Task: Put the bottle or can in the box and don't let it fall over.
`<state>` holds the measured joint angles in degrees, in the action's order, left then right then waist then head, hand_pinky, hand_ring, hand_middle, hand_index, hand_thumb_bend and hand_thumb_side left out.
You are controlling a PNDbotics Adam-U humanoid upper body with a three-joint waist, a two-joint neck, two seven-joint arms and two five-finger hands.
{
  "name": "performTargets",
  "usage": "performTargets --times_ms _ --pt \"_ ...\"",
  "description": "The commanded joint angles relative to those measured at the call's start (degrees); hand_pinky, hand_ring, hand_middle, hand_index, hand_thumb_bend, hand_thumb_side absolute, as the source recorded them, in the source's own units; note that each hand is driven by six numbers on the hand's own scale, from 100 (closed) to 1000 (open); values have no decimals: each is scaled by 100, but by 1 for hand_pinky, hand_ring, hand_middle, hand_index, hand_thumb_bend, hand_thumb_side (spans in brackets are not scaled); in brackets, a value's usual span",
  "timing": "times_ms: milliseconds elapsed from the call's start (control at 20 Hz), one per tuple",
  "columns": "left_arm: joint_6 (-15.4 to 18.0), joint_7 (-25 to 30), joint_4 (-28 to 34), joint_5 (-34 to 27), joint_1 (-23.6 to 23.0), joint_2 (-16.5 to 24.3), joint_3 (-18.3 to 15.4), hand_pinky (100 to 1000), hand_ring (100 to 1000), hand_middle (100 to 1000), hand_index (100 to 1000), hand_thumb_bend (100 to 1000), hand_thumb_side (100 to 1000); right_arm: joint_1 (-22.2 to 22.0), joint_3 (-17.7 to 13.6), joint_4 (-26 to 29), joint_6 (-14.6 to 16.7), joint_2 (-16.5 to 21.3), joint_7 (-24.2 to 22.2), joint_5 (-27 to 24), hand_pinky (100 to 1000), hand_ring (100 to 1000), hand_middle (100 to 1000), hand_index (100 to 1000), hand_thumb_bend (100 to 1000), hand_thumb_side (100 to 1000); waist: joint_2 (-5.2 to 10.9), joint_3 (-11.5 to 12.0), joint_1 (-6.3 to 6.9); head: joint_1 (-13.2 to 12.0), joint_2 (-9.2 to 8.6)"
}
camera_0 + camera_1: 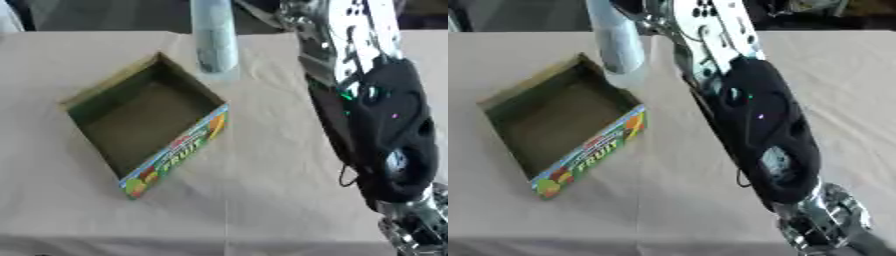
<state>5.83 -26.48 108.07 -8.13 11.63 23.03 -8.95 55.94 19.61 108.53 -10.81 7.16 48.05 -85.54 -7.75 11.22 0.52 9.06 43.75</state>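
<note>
beige tablecloth (262, 200) (creased): bottle (214, 37) held in the air near box (144, 122).

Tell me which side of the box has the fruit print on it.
The long outer wall facing the robot, printed with fruit pictures and lettering; the other walls of the open box show plain brown card. The pale bottle is held in the air near the box's far corner.

Bottle (214, 35) top beyond upper edge
</note>
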Motion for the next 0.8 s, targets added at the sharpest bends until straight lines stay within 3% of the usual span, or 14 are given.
performTargets --times_ms 50,450,800 --pt "2 35 41 -54 79 96 5 978 935 817 808 588 679 232 175 -64 -201 -151 14 -59 100 100 107 979 205 988 128 43 15 68 37" --pt "-8 106 -10 -102 139 65 58 982 936 817 808 586 682 426 600 -372 -491 -489 -61 -196 100 100 108 975 197 1000 97 158 -25 128 37" --pt "-4 117 -19 -114 185 43 64 983 937 818 807 585 683 338 719 -593 -528 -671 -175 -182 100 100 100 972 199 1000 27 238 -30 182 37"
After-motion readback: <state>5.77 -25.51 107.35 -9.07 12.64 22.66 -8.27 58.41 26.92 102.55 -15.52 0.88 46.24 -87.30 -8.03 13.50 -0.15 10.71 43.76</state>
